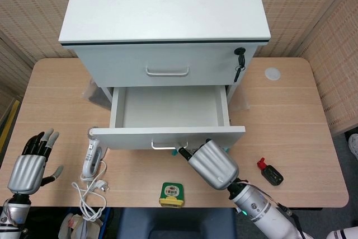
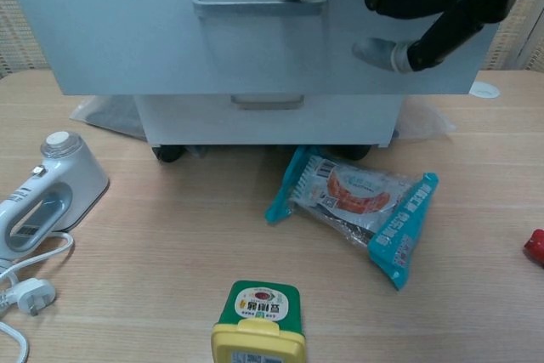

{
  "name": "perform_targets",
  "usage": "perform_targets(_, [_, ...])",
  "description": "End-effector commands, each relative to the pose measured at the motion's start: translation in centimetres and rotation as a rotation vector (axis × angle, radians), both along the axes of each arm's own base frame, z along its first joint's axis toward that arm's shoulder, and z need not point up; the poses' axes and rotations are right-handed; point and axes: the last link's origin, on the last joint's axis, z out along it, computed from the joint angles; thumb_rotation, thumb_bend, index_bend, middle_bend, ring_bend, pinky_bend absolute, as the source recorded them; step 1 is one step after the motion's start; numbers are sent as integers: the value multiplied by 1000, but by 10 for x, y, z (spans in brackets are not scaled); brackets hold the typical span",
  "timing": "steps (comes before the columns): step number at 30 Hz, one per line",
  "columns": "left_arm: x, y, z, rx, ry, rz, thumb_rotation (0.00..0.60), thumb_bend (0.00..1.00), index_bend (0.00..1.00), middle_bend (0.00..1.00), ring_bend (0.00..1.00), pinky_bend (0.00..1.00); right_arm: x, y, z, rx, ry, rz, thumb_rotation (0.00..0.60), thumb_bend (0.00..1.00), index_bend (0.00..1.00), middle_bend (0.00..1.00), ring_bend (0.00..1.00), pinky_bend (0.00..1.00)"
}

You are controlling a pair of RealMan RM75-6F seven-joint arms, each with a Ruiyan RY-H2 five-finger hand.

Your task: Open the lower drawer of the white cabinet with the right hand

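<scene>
Robot hand (image 2: 429,2) before pulled-out drawer front (image 2: 255,48); finger hooks handle (image 2: 259,6).

Bright, even light; soft shadows, sharp focus.

Cabinet (image 1: 165,4) stood at table (image 1: 291,110) rear; lower drawer (image 1: 168,135) projected forward; snack packet (image 2: 357,201) before it, garment steamer (image 2: 42,193) left

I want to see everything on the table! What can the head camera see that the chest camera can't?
Only the head view shows the cabinet top, the key, the drawer's empty inside and the left hand. Only the chest view shows the whole snack packet. Both show the right hand at the drawer handle, and the green-labelled container.
</scene>
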Motion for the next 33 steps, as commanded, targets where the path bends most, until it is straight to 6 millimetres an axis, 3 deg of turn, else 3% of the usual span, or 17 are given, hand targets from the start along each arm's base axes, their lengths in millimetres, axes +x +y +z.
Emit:
perform_targets(1, [0,0,-1,-1,-1,-1,600,249,0,0,0,92,-2,3,-1,4,2,4,600,376,228,921,972,855])
perform_targets(21, [4,1,-1,-5,-1,-14,600,250,0,0,0,92,-9,25,9,-5,-47,67,600,376,226,921,973,855])
perform_targets(27, [4,1,-1,-5,-1,-13,600,249,0,0,0,92,-20,32,27,14,-109,59,600,376,226,888,955,855])
perform_targets(33, [4,1,1,-2,-1,-9,600,249,0,0,0,92,-41,41,60,-12,-174,17,600,376,226,842,886,855])
